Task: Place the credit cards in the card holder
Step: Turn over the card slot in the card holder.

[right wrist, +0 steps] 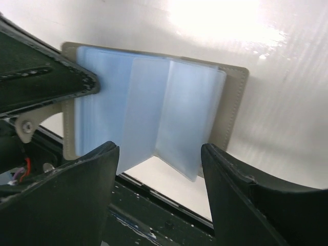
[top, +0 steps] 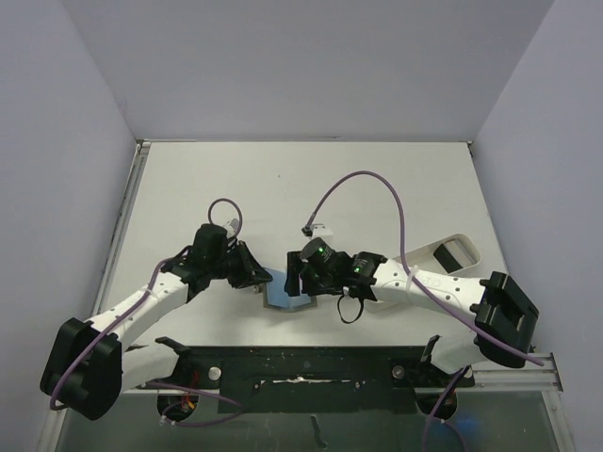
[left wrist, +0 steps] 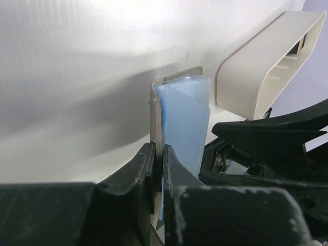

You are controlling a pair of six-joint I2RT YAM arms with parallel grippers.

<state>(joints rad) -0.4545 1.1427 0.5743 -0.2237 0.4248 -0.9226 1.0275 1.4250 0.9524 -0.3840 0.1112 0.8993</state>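
Top external: card holder (top: 283,294) only partly visible

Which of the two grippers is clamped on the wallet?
The left gripper: it pinches the edge of the wallet, while the right gripper hangs open over the blue lining.

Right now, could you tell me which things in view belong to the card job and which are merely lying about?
Belong to the job:
- card holder, open, its cover pinched by the left hand
- right hand, open, by it
- credit cards, seen only as a dark patch in the tray

Lying about:
- white tray
- small white plug
- purple cables
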